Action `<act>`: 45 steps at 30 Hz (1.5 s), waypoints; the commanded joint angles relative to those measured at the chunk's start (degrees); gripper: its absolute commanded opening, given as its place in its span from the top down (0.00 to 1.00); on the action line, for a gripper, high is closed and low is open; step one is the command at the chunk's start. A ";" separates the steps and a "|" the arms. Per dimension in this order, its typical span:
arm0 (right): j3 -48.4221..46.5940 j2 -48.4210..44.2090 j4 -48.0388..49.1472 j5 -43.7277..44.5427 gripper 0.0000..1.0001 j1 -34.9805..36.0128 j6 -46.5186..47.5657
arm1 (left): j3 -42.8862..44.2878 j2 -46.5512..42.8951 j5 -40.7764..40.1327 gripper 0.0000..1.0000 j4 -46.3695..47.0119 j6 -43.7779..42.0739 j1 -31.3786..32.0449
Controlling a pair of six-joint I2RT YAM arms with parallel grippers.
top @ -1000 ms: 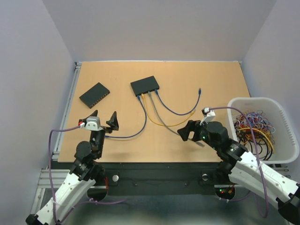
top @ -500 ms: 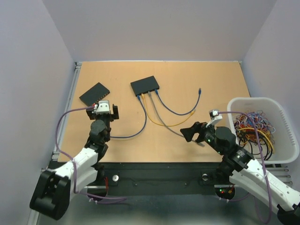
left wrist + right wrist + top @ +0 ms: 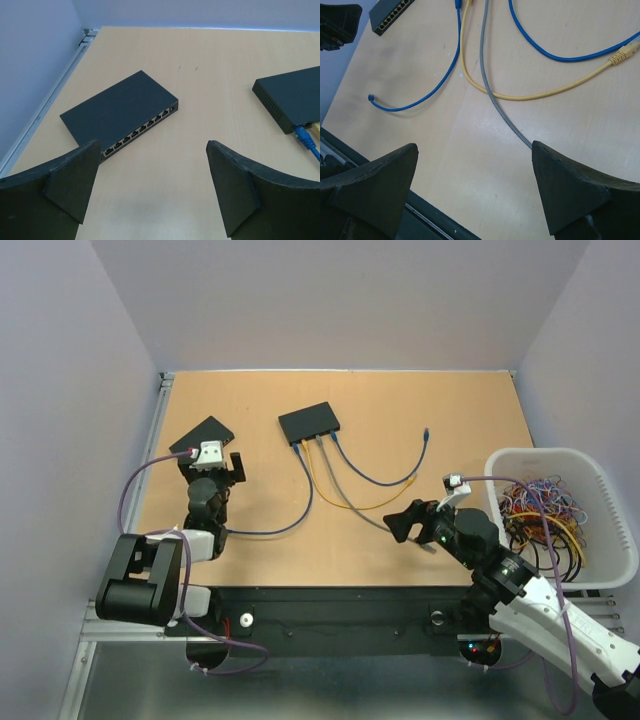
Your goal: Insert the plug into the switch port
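A black switch (image 3: 120, 115) with a row of empty ports lies at the far left, just ahead of my open, empty left gripper (image 3: 152, 150); in the top view the gripper (image 3: 210, 465) partly covers the switch (image 3: 203, 432). A second switch (image 3: 309, 422) has blue, yellow and grey cables plugged in. A blue cable's free plug (image 3: 370, 98) lies on the table near the front left. My right gripper (image 3: 474, 147) is open and empty above the grey cable (image 3: 490, 85), whose end is hidden behind its finger.
A white bin (image 3: 600, 465) full of coiled cables stands at the right. A second blue cable ends in a free plug (image 3: 427, 432) at the back right. A yellow plug (image 3: 625, 52) lies loose right of centre. Walls close in on both sides.
My left gripper has moved away from the front edge towards the left switch and now points at it. The right gripper has shifted only slightly.
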State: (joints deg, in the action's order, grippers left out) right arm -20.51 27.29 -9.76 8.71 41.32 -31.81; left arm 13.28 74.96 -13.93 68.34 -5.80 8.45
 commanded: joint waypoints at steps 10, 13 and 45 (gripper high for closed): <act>4.41 -3.20 8.78 -2.63 0.00 0.34 1.84 | -0.27 8.36 0.14 0.01 21.48 0.00 -2.47; 8.10 -3.38 14.67 -0.81 0.00 0.34 2.46 | -1.14 8.36 -1.17 0.01 23.33 0.44 -2.30; 8.29 21.91 49.74 28.83 0.00 -17.13 28.47 | 0.08 8.54 -0.57 0.01 21.31 0.71 -2.82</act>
State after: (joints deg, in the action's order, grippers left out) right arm -13.06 46.59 30.00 35.46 28.23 -6.15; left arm 12.62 83.94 -13.69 73.93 -5.15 5.89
